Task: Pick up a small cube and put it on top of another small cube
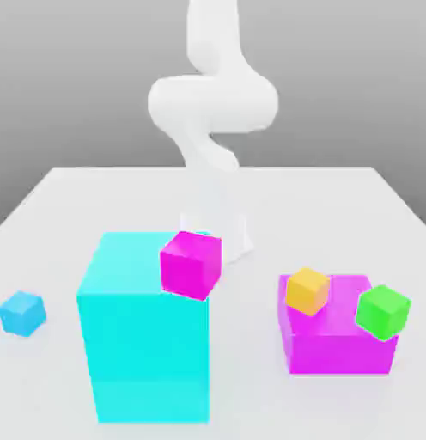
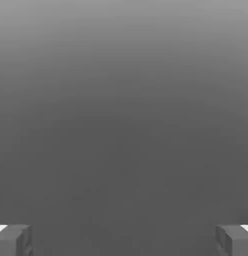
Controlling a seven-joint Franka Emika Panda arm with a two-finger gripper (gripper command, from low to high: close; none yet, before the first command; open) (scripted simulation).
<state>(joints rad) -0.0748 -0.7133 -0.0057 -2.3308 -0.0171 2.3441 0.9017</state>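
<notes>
Looking down past your gripper (image 2: 124, 241), you find its fingers spread wide and holding nothing, while the small sky-blue cube (image 1: 22, 313) rests on the table (image 1: 53, 215) beside the tall cyan block (image 1: 143, 344), at the exterior view's left.

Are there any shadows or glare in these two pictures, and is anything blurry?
Exterior view: flat, even light, no glare, only faint shading under the cyan block; the white arm looks soft-edged. Hand view: plain grey gradient, darker lower down, behind the open gripper.
</notes>
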